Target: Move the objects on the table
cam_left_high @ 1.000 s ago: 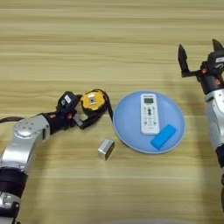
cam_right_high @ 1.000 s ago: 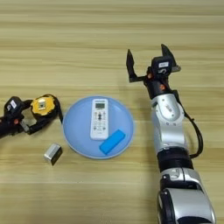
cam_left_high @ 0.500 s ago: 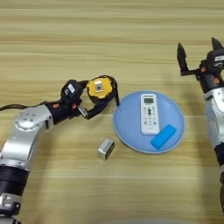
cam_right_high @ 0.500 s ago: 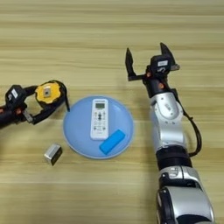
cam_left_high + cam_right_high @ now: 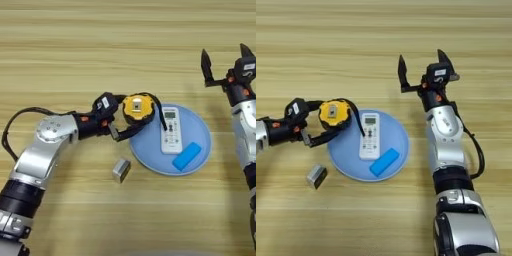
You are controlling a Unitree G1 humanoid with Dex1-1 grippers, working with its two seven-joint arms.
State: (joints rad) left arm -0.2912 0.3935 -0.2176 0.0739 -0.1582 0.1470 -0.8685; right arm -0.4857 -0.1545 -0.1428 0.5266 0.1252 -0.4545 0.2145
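The wooden bench (image 5: 125,45) fills the frame, its plank lines running across. A round pale-blue plate (image 5: 200,150) lies right of centre. On the plate a slim white remote (image 5: 171,130) lies lengthwise, and a small blue block (image 5: 186,156) lies at a slant toward the plate's lower right. The left arm reaches in from the lower left; its left claw (image 5: 121,120) is pinching a yellow-and-black tape measure (image 5: 138,107) at the plate's upper-left rim, the black strap looping around it. The right arm rises along the right side, with the right claw (image 5: 423,64) in the upper right, fingers spread wide. A small silver-grey box (image 5: 120,170) sits on the bench just left of the plate's lower edge.
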